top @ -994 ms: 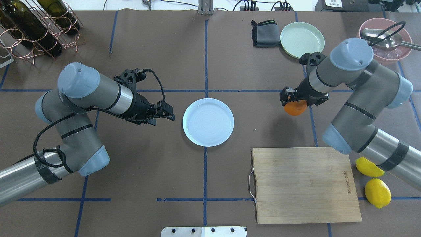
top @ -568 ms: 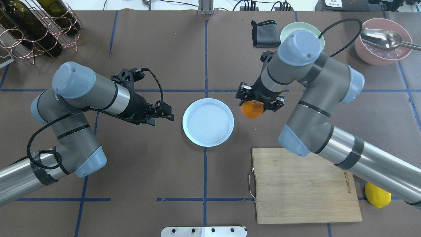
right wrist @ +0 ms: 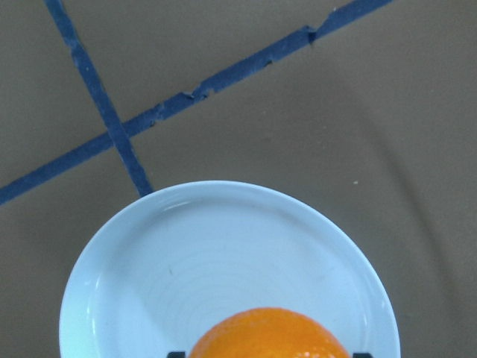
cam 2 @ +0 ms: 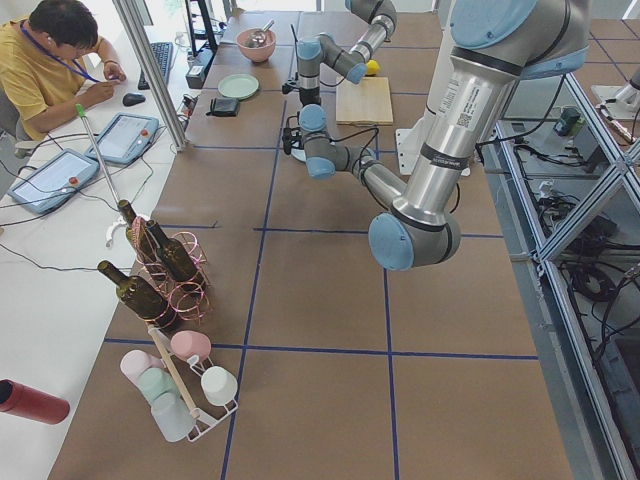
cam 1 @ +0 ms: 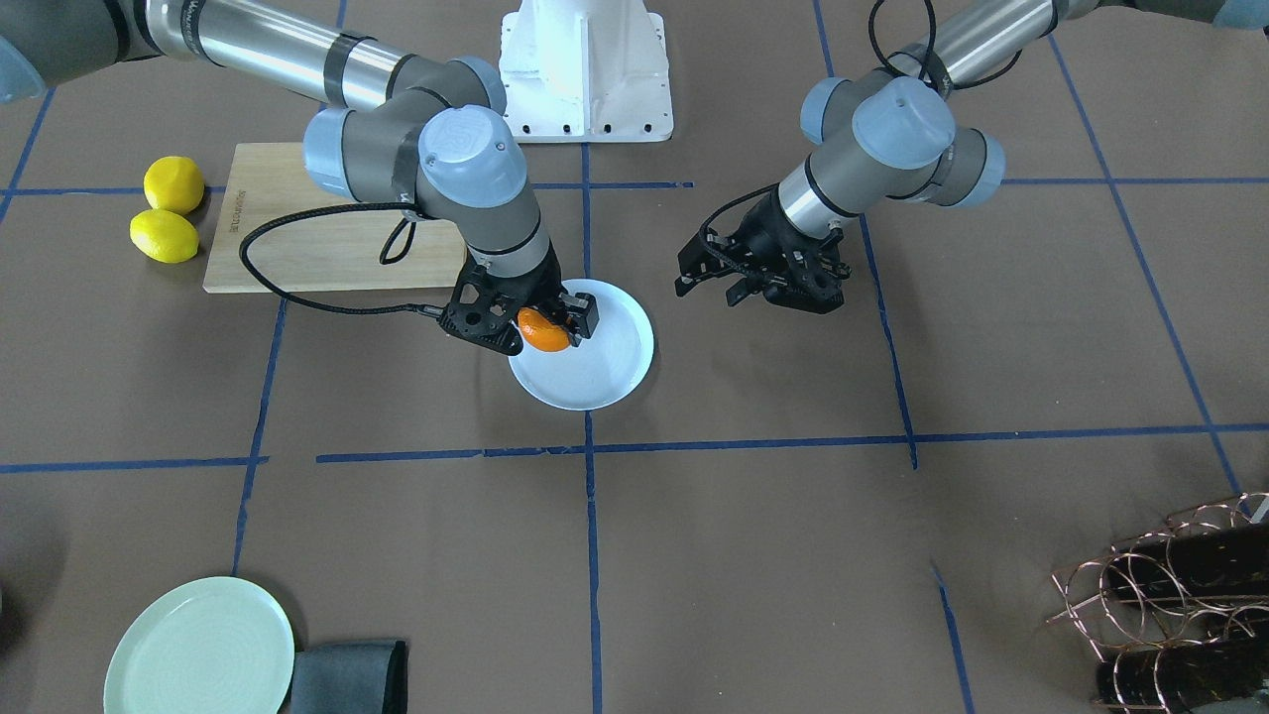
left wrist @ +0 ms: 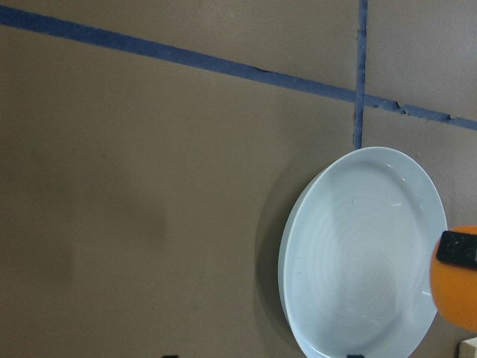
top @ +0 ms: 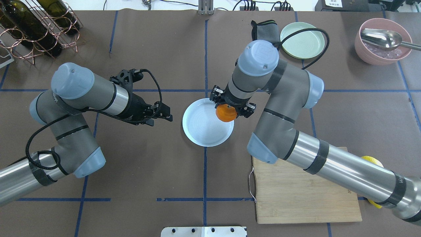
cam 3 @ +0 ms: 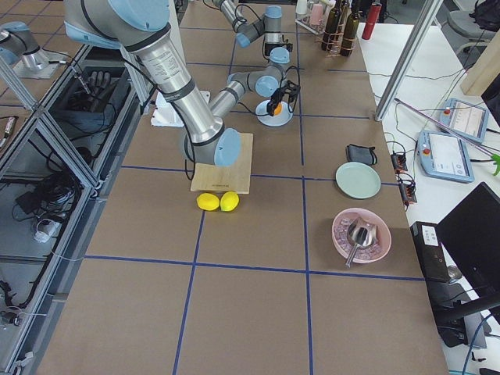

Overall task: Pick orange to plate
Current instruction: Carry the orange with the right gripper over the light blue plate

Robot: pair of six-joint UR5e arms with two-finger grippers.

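You see one orange [top: 226, 113] pinched by the right gripper [top: 231, 107] over one white plate [top: 200, 131]. The left gripper [top: 162, 115] is spread apart. Two lemons [cam 1: 164, 236] lie on the brown table [top: 131, 164], which is lined with blue tape [top: 205, 59].

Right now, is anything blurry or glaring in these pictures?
Overhead: even light, sharp, only a soft shadow beside the plate. Right wrist: the orange is crisp but cut off at the bottom edge. Left wrist: faint shadow patches on the table.

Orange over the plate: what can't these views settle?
1. Whether the orange touches the plate: the steep overhead and front views hide any gap, and the right wrist view's bottom edge cuts the fruit off.
2. Lemons: mostly behind the right arm in the overhead view.
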